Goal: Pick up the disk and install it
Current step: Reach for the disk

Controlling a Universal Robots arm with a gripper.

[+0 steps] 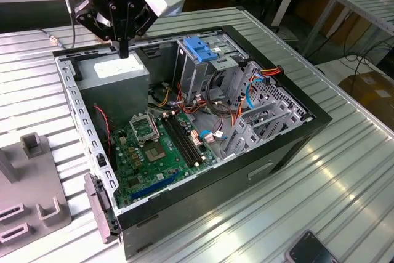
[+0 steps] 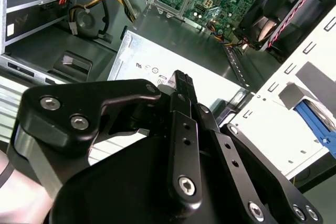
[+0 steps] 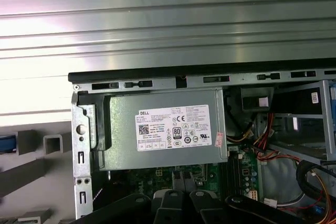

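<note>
Gripper [image 1: 124, 48]: hanging over the grey power-supply box [image 1: 120, 75] inside the open computer case [image 1: 295, 133], its fingers lying together and gripping nothing. Disk [image 2: 315, 121]: sitting outside the case in the grey fixture [image 1: 37, 207], only its blue rail showing, well apart from the gripper.

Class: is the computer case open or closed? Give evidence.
Open. The computer case has no cover on top; its motherboard and power supply lie exposed.
</note>
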